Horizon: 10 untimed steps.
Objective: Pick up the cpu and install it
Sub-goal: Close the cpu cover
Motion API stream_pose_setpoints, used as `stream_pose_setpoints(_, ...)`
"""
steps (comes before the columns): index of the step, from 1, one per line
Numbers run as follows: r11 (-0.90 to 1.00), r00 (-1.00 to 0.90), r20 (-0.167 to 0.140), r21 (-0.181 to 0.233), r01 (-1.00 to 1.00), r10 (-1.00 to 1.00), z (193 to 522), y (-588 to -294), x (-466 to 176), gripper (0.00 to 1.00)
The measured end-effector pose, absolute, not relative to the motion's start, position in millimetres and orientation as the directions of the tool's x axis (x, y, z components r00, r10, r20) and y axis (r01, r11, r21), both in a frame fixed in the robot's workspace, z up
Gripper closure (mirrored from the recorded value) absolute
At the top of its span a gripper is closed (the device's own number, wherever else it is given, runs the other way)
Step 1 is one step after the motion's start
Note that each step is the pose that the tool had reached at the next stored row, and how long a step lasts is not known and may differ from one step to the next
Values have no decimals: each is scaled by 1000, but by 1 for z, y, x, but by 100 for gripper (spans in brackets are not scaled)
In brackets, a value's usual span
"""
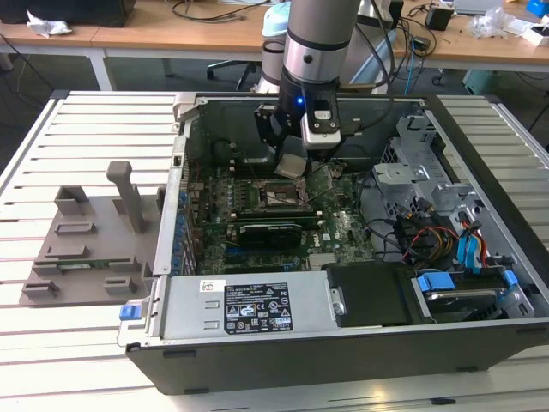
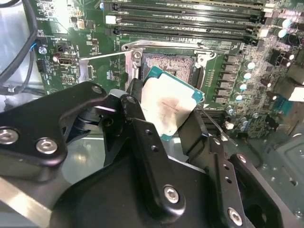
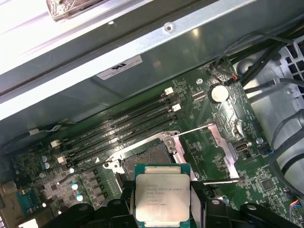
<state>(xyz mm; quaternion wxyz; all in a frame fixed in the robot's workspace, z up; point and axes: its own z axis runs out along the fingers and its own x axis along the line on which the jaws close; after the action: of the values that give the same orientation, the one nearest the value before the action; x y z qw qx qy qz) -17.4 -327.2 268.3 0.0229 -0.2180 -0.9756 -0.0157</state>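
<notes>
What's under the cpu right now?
Held by the gripper, the cpu hangs above the open socket on the motherboard. Part of the socket is hidden behind the cpu.

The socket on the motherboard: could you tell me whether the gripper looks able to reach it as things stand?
Probably yes. The gripper, shut on the cpu, hangs right over the socket, whose retention frame is swung open; nothing appears to lie between them.
</notes>
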Motion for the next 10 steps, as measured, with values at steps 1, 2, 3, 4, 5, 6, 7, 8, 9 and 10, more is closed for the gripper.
stream_pose_setpoints(1, 900, -900, 52, 21, 435, 433, 268, -327, -17, 45)
stream_pose_setpoints(2, 898, -898, 52, 21, 439, 438, 268, -327, -17, 45)
stream_pose_setpoints(3, 895, -895, 52, 21, 445, 444, 268, -327, -17, 45)
stream_pose_setpoints(4, 891, -890, 52, 21, 454, 452, 268, -327, -17, 45)
stream_pose_setpoints(5, 888, -888, 52, 21, 459, 458, 268, -327, -17, 45)
stream_pose_setpoints(6, 886, -886, 52, 21, 462, 461, 268, -327, -17, 45)
stream_pose_setpoints(7, 883, -883, 52, 21, 468, 467, 268, -327, -17, 45)
stream_pose_setpoints(8, 881, -880, 52, 21, 473, 471, 268, -327, -17, 45)
stream_pose_setpoints(9, 879, -879, 52, 21, 476, 474, 268, -327, -17, 45)
stream_pose_setpoints(10, 877, -877, 52, 21, 479, 478, 268, -327, -17, 45)
